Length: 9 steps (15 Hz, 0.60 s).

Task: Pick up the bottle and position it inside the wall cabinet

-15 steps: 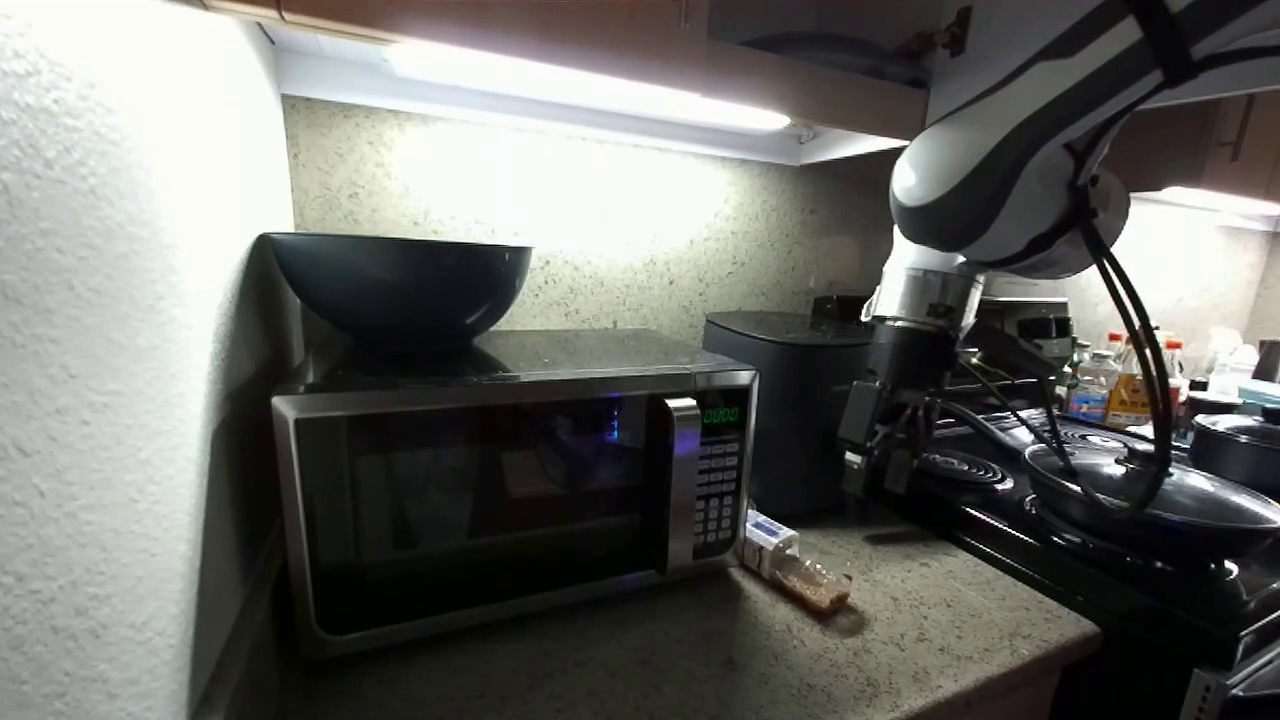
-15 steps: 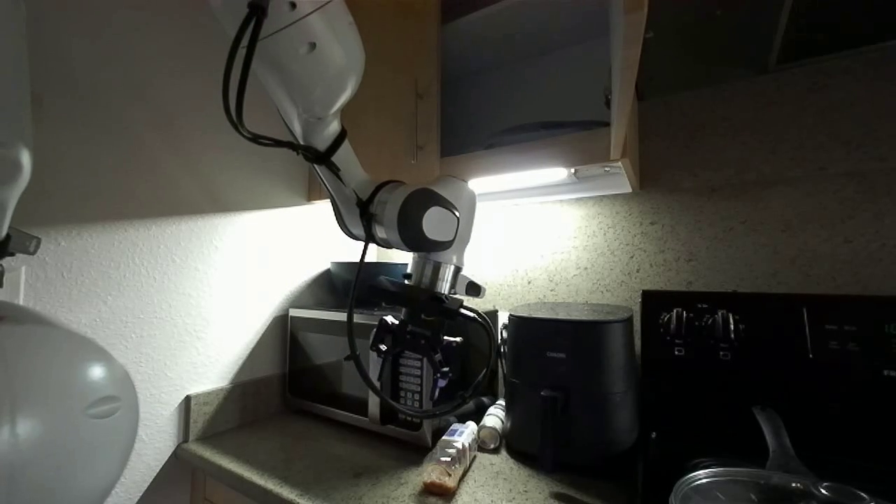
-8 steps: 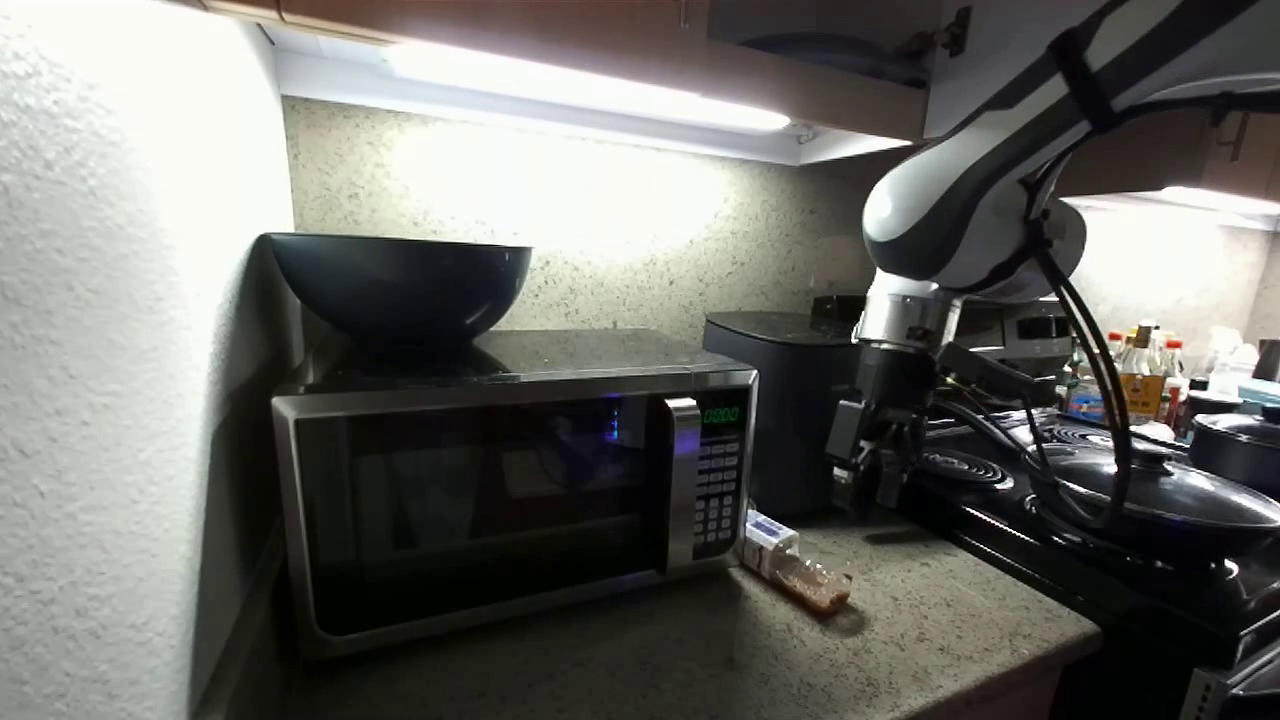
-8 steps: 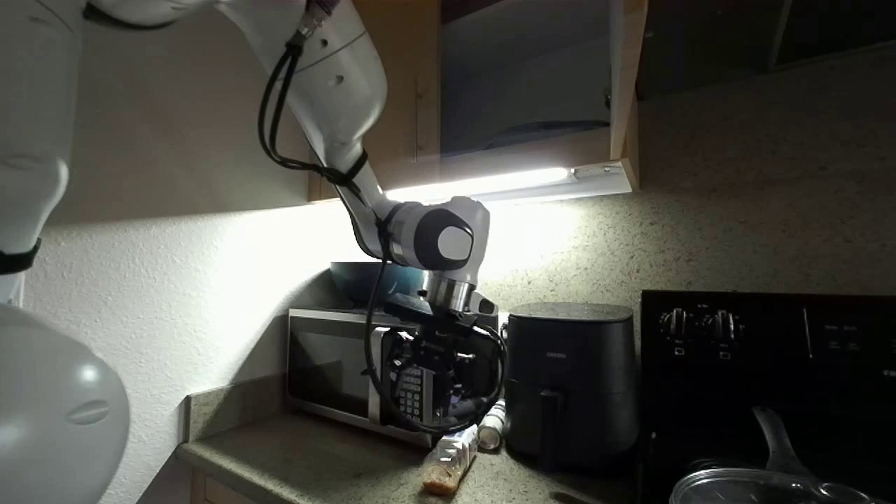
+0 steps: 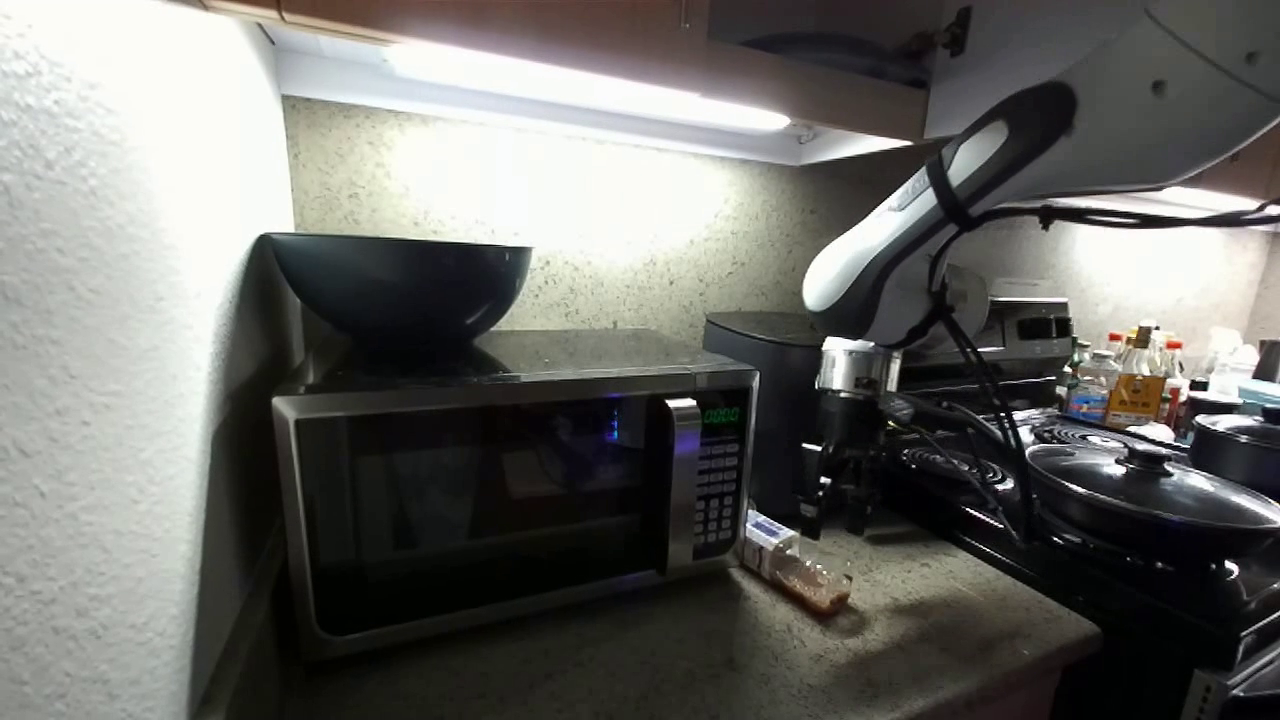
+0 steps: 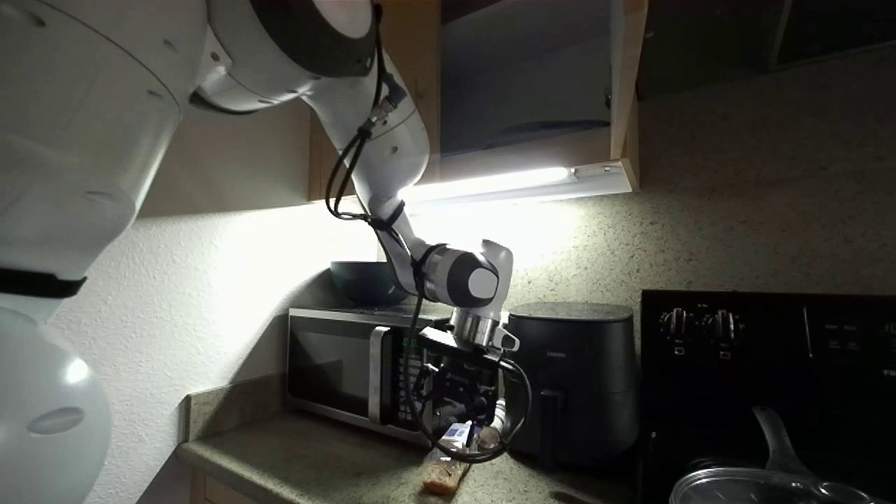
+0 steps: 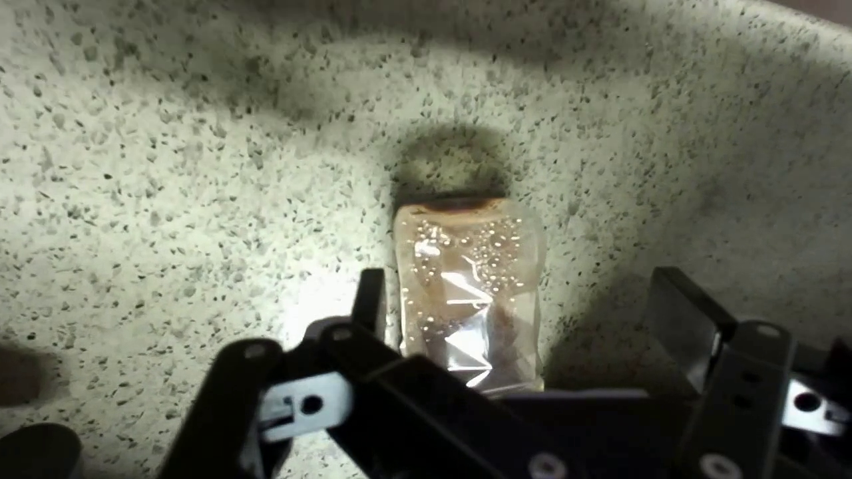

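The bottle lies on its side on the counter, clear with reddish-brown contents and a white label, in both exterior views (image 5: 812,585) (image 6: 442,477). The wrist view shows its brown end (image 7: 459,266); its label end is hidden behind the gripper. My gripper points down above the bottle in both exterior views (image 5: 834,522) (image 6: 458,428). In the wrist view the gripper (image 7: 529,299) is open, one finger close beside the bottle's left side, the other well apart on the right. The wall cabinet hangs overhead with its door open and a dark interior, in both exterior views (image 6: 525,77) (image 5: 820,85).
The microwave (image 5: 480,510) with a dark bowl (image 5: 400,285) on top stands beside the bottle. A black air fryer (image 6: 570,378) stands behind it. A second white bottle (image 6: 490,435) lies close by. The stove with a lidded pan (image 5: 1150,490) adjoins the counter (image 5: 960,640).
My arm has reached forward and the gripper has come down toward the counter, now over the bottle. The bottle has not moved.
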Available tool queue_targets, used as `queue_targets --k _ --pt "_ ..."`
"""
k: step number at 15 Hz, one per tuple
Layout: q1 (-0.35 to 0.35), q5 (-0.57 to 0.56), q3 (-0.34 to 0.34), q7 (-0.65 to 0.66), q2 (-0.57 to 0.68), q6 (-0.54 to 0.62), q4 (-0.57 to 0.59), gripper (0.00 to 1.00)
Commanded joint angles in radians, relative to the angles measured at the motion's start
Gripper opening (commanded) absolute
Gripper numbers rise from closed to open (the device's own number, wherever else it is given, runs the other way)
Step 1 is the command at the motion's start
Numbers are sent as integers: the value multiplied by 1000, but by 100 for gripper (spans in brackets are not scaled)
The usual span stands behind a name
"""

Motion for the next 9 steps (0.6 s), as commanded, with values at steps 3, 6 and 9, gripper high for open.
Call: queue_targets --k 3,6,9 --pt "-49 -14 45 -13 73 -22 66 100" --pt "-34 -37 51 14 64 24 54 100" --pt "-11 -96 58 62 74 54 63 100"
